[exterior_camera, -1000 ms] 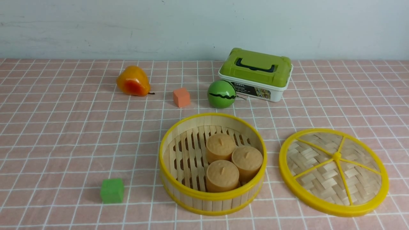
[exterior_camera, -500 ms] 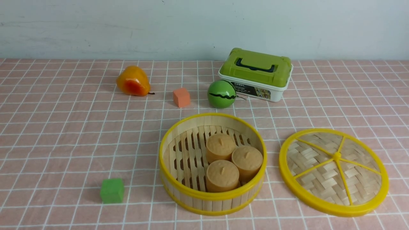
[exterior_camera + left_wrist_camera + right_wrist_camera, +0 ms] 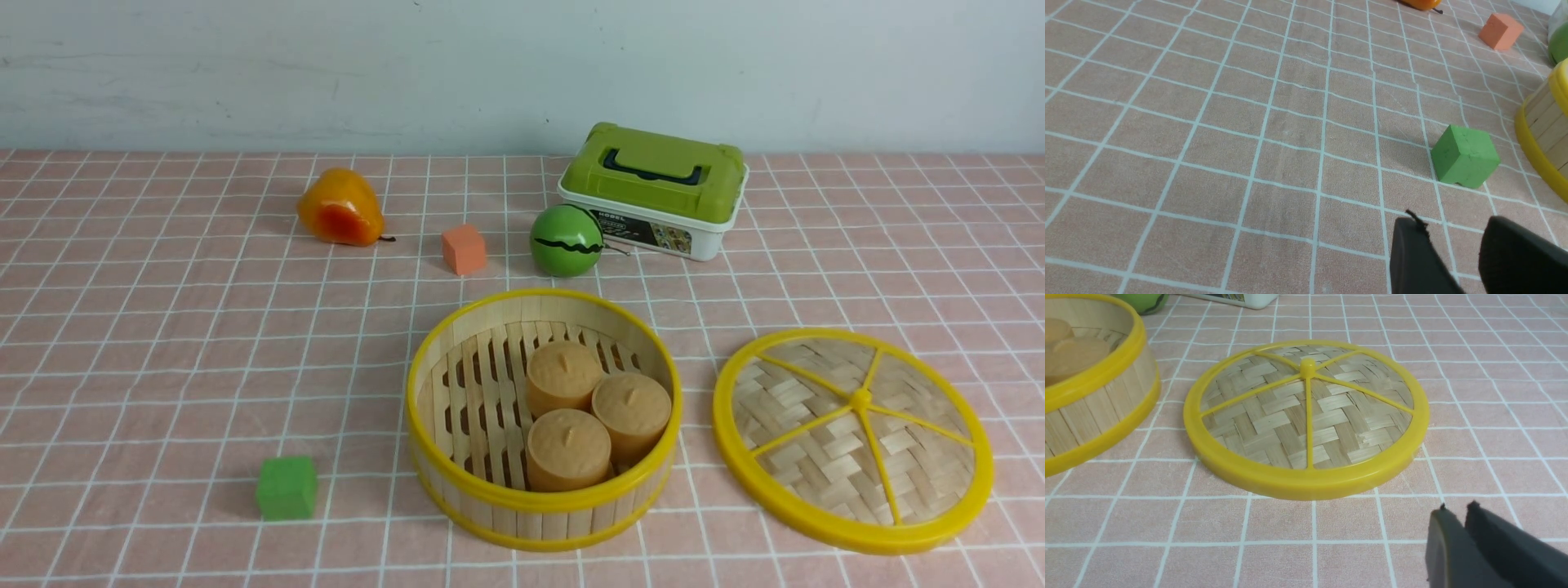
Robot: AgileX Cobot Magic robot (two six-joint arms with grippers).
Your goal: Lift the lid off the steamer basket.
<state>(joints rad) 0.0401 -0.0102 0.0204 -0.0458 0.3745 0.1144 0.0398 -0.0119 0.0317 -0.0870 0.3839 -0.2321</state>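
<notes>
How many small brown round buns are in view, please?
3. All sit in the round wooden-slat basket with yellow rims: one at the back, one at the front, one at the right. I see no others.

Lighting even and moderately bright; shadows soft.
Faint glare marks the lid's yellow rim (image 3: 1306, 484); gripper fingertips (image 3: 1443, 522) appear blurred in both wrist views.

basket (image 3: 544, 523): pale wooden slats, glossy yellow plastic rims | disc right of basket (image 3: 853, 441): rough woven bamboo, smooth plastic rim | ball behind basket (image 3: 566, 242): smooth, glossy | cube left of basket (image 3: 286, 487): matt
</notes>
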